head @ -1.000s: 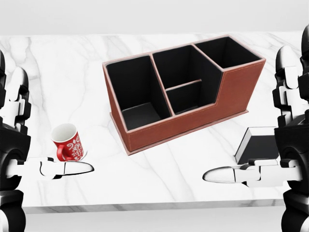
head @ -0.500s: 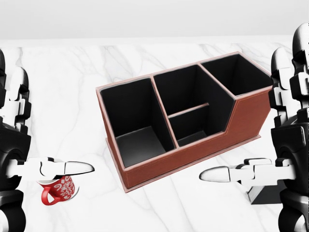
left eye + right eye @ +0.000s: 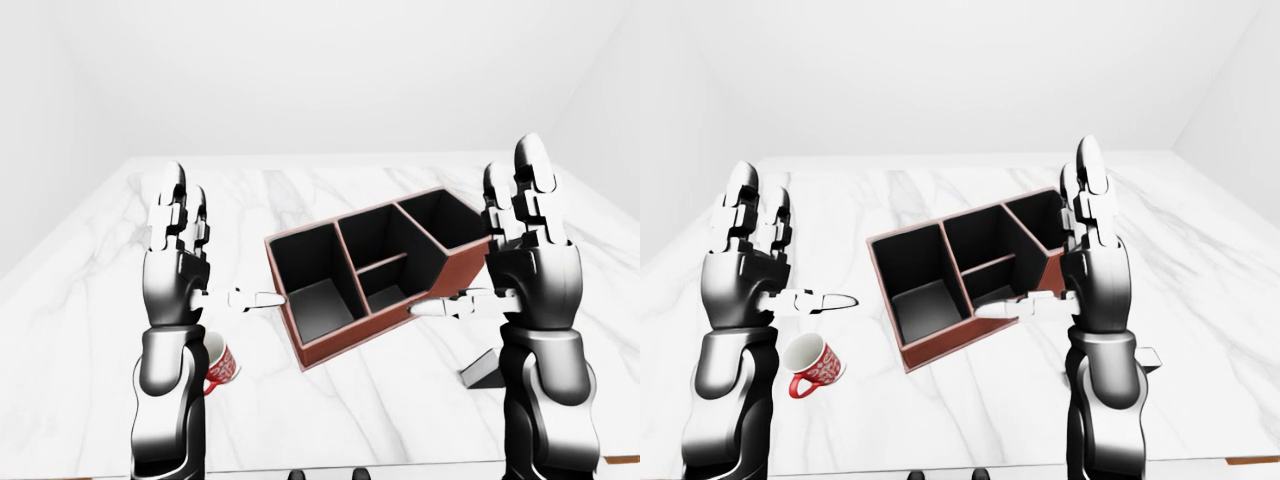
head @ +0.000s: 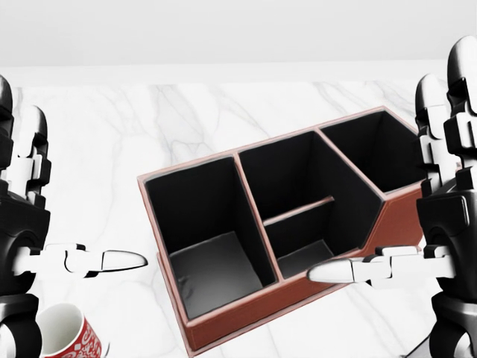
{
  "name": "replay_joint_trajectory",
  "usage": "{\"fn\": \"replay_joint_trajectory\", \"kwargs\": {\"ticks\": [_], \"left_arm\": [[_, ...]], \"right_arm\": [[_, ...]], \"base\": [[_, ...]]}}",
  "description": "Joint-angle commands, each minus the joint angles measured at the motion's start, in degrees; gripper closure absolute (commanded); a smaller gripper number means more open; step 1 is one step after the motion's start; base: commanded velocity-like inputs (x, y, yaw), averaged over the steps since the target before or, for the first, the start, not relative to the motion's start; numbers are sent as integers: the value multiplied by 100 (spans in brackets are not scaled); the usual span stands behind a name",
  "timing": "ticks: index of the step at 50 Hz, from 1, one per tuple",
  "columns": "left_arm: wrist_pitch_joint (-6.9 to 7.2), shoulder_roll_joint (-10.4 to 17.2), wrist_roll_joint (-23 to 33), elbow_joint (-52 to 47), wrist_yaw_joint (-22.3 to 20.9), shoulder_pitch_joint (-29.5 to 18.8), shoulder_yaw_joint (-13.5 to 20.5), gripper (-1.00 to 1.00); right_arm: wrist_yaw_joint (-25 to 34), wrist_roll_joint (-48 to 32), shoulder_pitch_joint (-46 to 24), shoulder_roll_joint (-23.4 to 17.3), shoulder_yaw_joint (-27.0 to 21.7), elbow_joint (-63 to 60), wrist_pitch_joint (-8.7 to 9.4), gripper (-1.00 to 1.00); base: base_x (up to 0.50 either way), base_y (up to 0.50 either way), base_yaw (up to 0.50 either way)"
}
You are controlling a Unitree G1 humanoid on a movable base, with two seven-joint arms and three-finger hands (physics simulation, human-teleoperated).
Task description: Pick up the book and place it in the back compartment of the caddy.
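Note:
The caddy (image 4: 261, 246) is brown outside and black inside, with several empty compartments, and lies at an angle on the white marble table (image 3: 300, 190). The dark book (image 3: 487, 370) lies flat to the caddy's lower right, mostly hidden behind my right forearm in the left-eye view. In the right-eye view only a sliver of the book (image 3: 1147, 357) shows. My left hand (image 3: 215, 250) is raised left of the caddy, open and empty. My right hand (image 3: 480, 250) is raised at the caddy's right end, also open, above the book and apart from it.
A red-and-white patterned mug (image 3: 812, 365) stands upright on the table below my left hand, at the lower left of the caddy. The table's near edge (image 3: 400, 467) runs along the bottom of the eye views. White walls surround the table.
The camera has moved closer: in the head view the caddy has grown and slid downward, while the mug and book have dropped to the bottom edge. Both hands hold the same open pose.

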Motion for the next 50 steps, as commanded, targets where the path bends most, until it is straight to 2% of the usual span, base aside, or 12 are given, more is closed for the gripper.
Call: {"fn": "replay_joint_trajectory", "kwargs": {"ticks": [1,12,14,21,22,26,31,50], "left_arm": [[0,0,-2,-32,-6,20,7,-100],[0,8,-16,-63,3,-3,24,-100],[0,8,-16,-66,5,1,25,-100],[0,11,-20,-81,7,-1,28,-100],[0,9,-1,-24,2,10,15,-100],[0,7,4,-15,-2,8,16,-100],[0,6,2,-1,-2,6,16,-100],[0,6,14,1,4,10,13,-100]], "right_arm": [[-30,-296,-23,-21,129,18,0,-100],[133,-1053,-86,-99,194,-167,0,-100],[225,-1317,-158,-261,72,-288,0,-100],[538,-1725,-321,-359,-225,-440,0,-100],[1010,-2723,-77,-1124,-229,-565,0,-100],[1551,-3313,-168,-769,-446,-504,0,-100],[1744,-3530,-190,-613,-544,-451,0,-100],[2329,-4256,-73,-649,-784,-549,0,-100]], "base": [[0,0,0],[0,0,0],[0,0,0],[0,0,0],[0,0,0],[0,0,0],[0,0,0],[0,0,0]]}}
